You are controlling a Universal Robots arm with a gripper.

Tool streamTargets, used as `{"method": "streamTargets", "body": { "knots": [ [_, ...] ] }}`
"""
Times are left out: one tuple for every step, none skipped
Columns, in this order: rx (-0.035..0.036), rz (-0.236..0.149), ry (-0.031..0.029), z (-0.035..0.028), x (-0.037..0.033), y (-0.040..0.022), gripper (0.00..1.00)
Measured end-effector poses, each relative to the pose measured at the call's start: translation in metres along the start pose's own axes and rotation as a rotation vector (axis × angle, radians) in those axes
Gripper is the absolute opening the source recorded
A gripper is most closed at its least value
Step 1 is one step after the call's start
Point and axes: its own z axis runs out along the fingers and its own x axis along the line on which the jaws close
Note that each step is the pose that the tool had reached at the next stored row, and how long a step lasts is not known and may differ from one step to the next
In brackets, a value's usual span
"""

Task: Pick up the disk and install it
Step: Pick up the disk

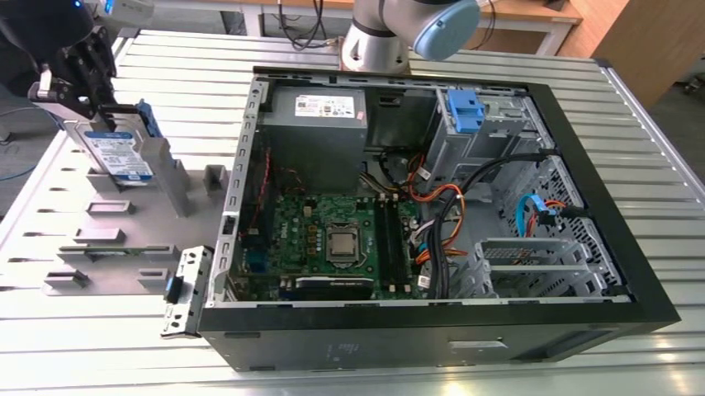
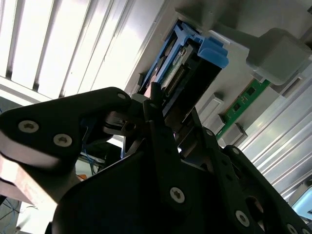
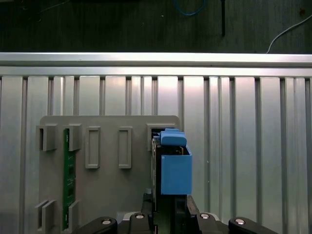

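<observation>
Your gripper (image 3: 166, 207) is clamped on the upright disk (image 1: 119, 155) in the grey rack (image 3: 107, 190), at the exterior view's far left.

The silver arm (image 1: 375, 45) bears a pale-blue cap (image 1: 447, 29) and black end effector (image 2: 173, 109).

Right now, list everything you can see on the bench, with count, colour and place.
disk: one, silver in blue carrier, upright in the fixture plate, exterior view's left
fixture plate: one, grey, beside the case
memory stick: one, green, on the fixture plate
computer case: one, black, open, mid-table
power supply: one, grey, inside the case
bracket: one, blue, in the case's drive cage
gripper: one, black, at the disk's upper end
</observation>
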Motion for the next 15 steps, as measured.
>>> {"method": "streamTargets", "body": {
  "knots": [
    [0.0000,0.000,0.0000,0.0000,0.0000,0.0000,0.35],
    [0.0000,0.000,0.0001,0.0000,0.0000,0.0000,0.35],
    [0.0000,0.000,0.0000,0.0000,0.0000,0.0000,0.35],
    [-0.0002,0.000,0.0001,-0.0004,0.0000,0.0000,0.35],
    [-0.0004,0.000,0.0002,-0.0016,0.0000,0.0000,0.35],
    [-0.0002,0.000,0.0001,-0.0032,-0.0001,0.0000,0.35],
    [0.0000,0.000,0.0000,-0.0047,-0.0001,0.0001,0.35],
    [0.0001,0.000,0.0000,-0.0067,-0.0001,0.0001,0.35],
    [0.0000,0.000,0.0001,-0.0091,-0.0002,0.0002,0.35],
    [0.0000,0.000,0.0000,-0.0117,-0.0003,0.0002,0.35],
    [0.0000,0.000,0.0000,-0.0144,-0.0003,0.0002,0.35],
    [0.0000,0.000,0.0001,-0.0174,-0.0004,0.0003,0.35],
    [0.0001,0.000,0.0000,-0.0204,-0.0004,0.0003,0.35],
    [0.0000,0.000,0.0001,-0.0238,-0.0005,0.0004,0.35],
    [0.0000,0.000,0.0000,-0.0267,-0.0006,0.0004,0.35]
  ]
}}
